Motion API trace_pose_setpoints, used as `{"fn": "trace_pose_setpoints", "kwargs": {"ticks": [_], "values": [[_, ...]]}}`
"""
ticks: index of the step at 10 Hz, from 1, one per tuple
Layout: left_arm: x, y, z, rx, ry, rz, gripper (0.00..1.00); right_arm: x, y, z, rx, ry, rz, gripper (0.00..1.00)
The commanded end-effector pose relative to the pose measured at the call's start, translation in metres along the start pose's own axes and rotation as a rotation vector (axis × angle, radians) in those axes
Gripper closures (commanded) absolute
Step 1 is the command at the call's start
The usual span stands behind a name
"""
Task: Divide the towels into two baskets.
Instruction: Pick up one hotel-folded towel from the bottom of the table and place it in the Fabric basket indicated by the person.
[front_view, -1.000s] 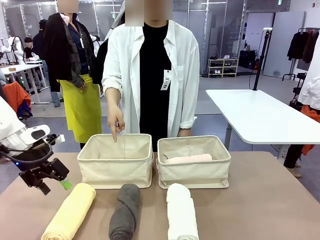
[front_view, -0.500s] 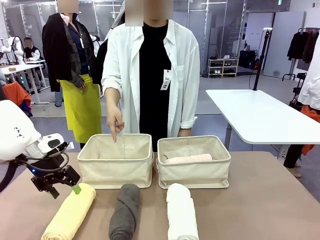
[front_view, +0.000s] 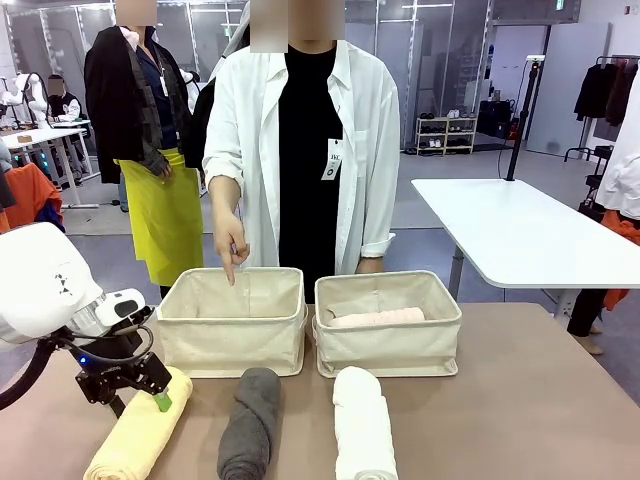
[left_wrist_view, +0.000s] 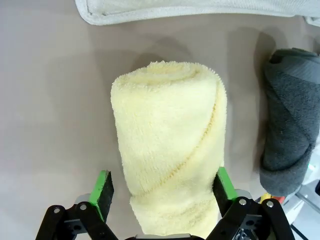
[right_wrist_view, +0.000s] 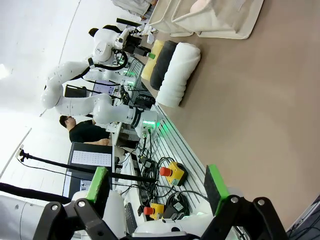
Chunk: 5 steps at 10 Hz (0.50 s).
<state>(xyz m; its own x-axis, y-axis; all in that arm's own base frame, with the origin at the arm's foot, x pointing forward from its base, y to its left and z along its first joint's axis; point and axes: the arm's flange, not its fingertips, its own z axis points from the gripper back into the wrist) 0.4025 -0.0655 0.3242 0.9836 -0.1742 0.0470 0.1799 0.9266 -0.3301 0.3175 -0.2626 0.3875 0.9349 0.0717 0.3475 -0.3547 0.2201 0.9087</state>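
Bright, even indoor light filled the front view, and the table (front_view: 520, 400) carried only soft, faint shadows. In the left wrist view the pale yellow towel (left_wrist_view: 170, 145) was sharp, its terry pile crisp, with a dim shadow spreading toward 11 o'clock. The right wrist view bowed at its edges, and washed-out white glare sat at 9 o'clock.

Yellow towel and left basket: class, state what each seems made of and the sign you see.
Yellow towel: looks like soft terry cloth, matt, with a fuzzy looped pile. Left basket: probably canvas or similar woven cloth, cream and matt; its soft walls bow slightly and the rim has a folded hem.
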Motion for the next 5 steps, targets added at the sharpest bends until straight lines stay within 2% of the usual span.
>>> {"fn": "trace_pose_setpoints", "kwargs": {"ticks": [1,5], "values": [[-0.1090,-0.0054,-0.0351,0.028,0.009,-0.006,0.00,-0.0036,0.0024,-0.0001,-0.008,0.006,0.015,0.04],[-0.1114,-0.0058,-0.0385,-0.006,0.011,-0.040,0.39,-0.0036,0.0024,-0.0001,-0.008,0.006,0.015,0.04]]}}
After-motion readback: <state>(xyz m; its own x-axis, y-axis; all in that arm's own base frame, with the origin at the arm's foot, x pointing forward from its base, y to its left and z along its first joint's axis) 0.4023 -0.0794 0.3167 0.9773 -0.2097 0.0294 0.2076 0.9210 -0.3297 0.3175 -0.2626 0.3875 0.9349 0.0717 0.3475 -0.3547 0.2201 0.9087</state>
